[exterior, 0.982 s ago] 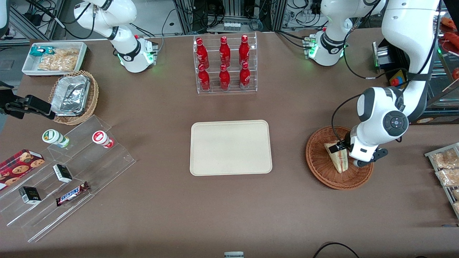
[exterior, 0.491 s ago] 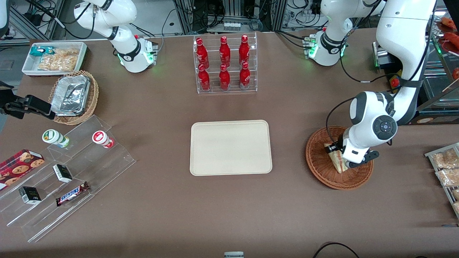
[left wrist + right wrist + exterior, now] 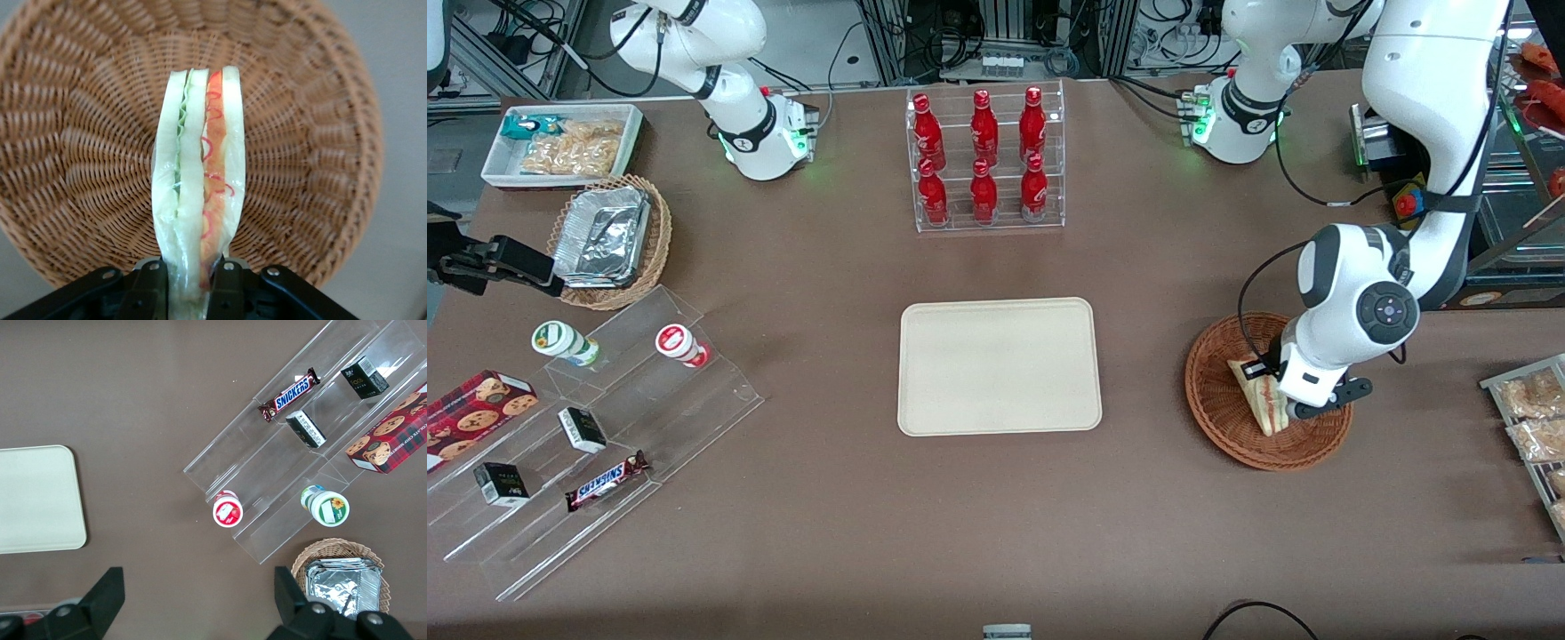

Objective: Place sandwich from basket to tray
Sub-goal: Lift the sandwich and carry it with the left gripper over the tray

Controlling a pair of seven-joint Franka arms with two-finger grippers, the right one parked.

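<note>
We see the basket (image 3: 313,133) as coarse woven wicker, reddish-brown and matt. The sandwich (image 3: 200,193) has soft pale bread under thin, glossy clear wrap. The gripper (image 3: 190,283), clamped on the sandwich's end, shows black matt plastic fingers with metal screws. The tray (image 3: 999,365) looks like smooth, matt beige plastic.

Sandwich (image 3: 198,193) in basket (image 3: 1218,418), gripper (image 3: 189,283) astride.
</note>
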